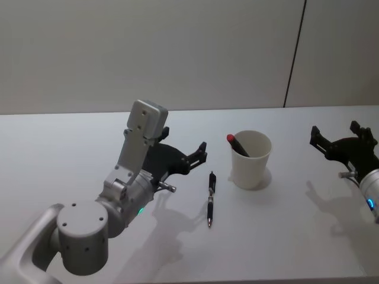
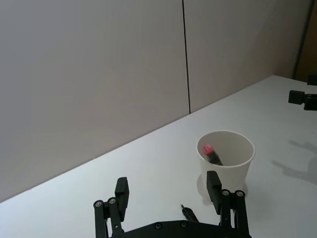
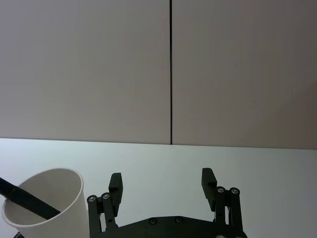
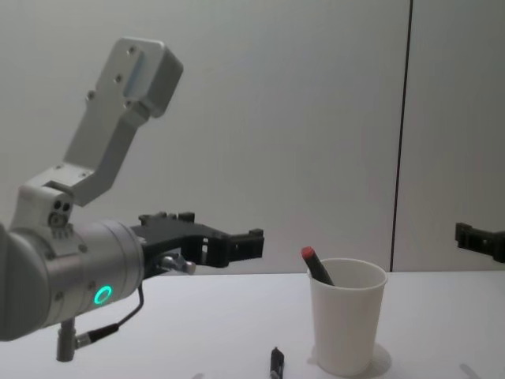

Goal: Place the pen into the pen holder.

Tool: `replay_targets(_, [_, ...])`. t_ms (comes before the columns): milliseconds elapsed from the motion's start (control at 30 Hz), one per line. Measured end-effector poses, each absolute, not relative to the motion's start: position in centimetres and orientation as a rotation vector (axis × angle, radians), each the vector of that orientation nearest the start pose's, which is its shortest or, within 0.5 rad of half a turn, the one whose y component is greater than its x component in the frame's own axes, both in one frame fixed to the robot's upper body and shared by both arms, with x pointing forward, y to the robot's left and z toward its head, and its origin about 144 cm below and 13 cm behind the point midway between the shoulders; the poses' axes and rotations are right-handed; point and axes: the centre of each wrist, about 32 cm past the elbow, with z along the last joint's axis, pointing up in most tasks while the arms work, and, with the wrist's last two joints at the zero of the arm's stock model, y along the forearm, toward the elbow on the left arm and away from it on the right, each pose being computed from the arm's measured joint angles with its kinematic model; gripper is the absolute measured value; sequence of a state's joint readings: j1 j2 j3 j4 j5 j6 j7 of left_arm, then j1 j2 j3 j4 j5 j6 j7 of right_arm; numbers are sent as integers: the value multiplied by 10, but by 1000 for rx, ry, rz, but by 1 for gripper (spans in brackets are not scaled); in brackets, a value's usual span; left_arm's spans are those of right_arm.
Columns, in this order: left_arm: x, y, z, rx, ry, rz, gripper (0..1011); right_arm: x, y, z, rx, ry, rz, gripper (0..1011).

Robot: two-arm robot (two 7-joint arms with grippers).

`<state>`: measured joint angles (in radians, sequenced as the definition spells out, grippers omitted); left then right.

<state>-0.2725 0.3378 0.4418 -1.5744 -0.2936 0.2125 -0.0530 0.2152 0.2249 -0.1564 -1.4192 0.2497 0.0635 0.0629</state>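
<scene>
Near the pen (image 1: 210,199), left pincer (image 2: 167,183) — open, empty

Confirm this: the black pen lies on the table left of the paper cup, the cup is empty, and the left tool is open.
The cup is not empty: the head view shows a red-capped pen leaning inside it. The black pen does lie on the table left of it, and the left tool is open.
</scene>
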Motion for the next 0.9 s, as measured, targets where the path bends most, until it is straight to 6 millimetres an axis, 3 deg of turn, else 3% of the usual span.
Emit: replay_targets(900, [525, 162, 1191, 277, 201, 1091, 1000, 518, -255, 1167, -27, 23, -1391, 1001])
